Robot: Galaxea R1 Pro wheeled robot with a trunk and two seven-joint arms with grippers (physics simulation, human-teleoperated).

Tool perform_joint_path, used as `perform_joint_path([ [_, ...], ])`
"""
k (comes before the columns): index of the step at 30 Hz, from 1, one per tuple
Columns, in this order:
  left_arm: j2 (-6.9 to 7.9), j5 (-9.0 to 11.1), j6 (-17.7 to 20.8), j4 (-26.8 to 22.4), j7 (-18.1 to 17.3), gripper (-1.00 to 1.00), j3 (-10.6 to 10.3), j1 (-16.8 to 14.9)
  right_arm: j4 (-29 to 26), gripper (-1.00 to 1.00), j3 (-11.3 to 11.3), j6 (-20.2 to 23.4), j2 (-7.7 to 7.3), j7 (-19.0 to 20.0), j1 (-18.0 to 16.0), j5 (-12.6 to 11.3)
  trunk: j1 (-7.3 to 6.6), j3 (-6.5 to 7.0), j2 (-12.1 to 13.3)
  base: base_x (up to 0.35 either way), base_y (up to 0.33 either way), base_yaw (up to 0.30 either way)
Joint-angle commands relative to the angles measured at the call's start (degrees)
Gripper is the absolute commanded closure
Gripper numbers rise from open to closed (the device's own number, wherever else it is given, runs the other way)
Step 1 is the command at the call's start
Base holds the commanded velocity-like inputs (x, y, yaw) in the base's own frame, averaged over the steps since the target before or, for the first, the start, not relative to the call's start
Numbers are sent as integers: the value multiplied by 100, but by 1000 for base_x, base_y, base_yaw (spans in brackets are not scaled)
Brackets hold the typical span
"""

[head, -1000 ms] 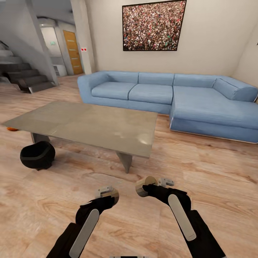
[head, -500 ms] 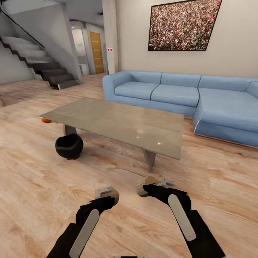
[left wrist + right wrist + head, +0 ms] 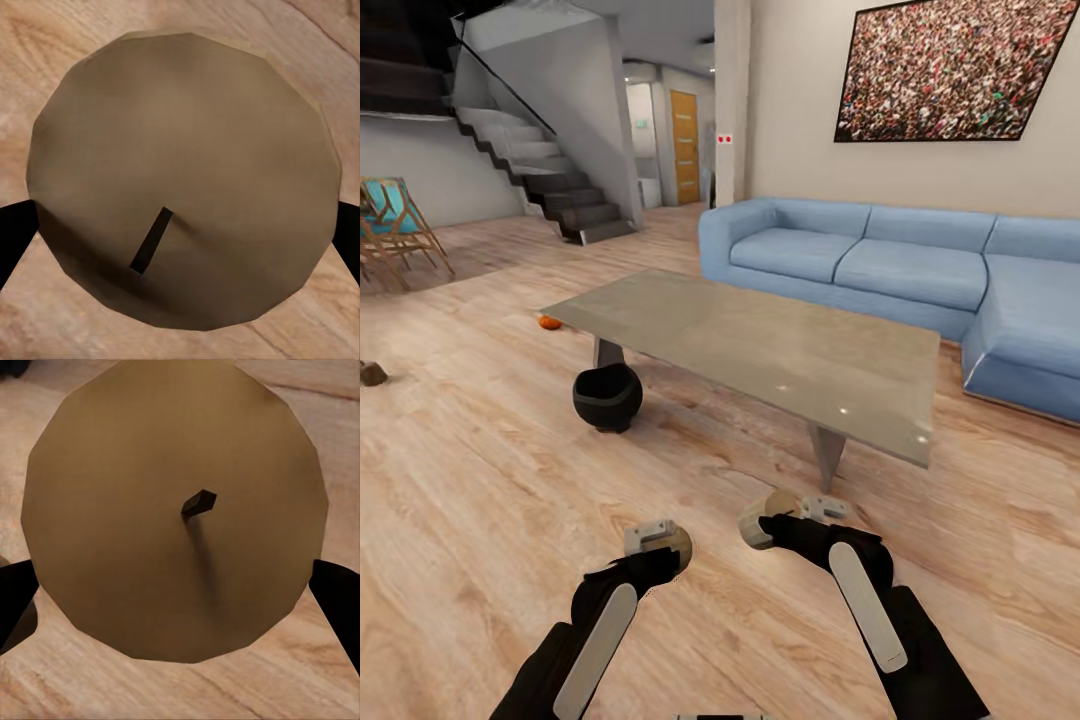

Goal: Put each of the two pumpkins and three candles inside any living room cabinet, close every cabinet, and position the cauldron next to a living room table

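Note:
Each gripper holds a tan round candle with a dark wick. My left gripper (image 3: 657,540) is shut on one candle (image 3: 180,165), with black fingers (image 3: 15,232) at both its sides. My right gripper (image 3: 785,515) is shut on the other candle (image 3: 176,502). Both hang low over the wooden floor in front of me. Ahead stands the low grey table (image 3: 760,345). The black cauldron (image 3: 607,397) sits on the floor at its near left leg. One orange pumpkin (image 3: 549,322) lies on the floor beyond the table's left corner. The cabinet is out of view.
A blue corner sofa (image 3: 880,265) runs behind the table, under a large picture (image 3: 950,70). Stairs (image 3: 550,180) rise at the back left, with a wooden folding chair (image 3: 395,230) at the far left. A small brown object (image 3: 372,374) lies on the floor at left.
The whole view has swung to the left, so the camera has turned. The folding chair and small brown object have come into sight. Both arms keep their pose and their candles.

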Motion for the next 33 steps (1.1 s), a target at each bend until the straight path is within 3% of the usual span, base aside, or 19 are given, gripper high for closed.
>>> perform_joint_path([
  [1, 0, 51, 0, -4, 56, 100, -6, -5, -11, 100, 2, 6, 0, -60, -3, -68, 0, -5, -2, 127, 234, 290],
  [7, 0, 59, 2, 20, 55, 100, 18, -5, -12, 100, 2, 6, 0, -54, -3, -115, 0, -5, -2, 140, 251, 290],
  [14, -7, 84, 2, 26, 55, 100, 195, -5, -13, 100, 3, 7, 0, -53, -3, -126, 0, -5, -2, 145, 259, 131],
  [33, -8, 103, 2, 42, 48, 100, 217, -5, -4, 100, 2, 6, 0, -57, -3, -79, 0, -5, -2, 156, 262, 277],
])
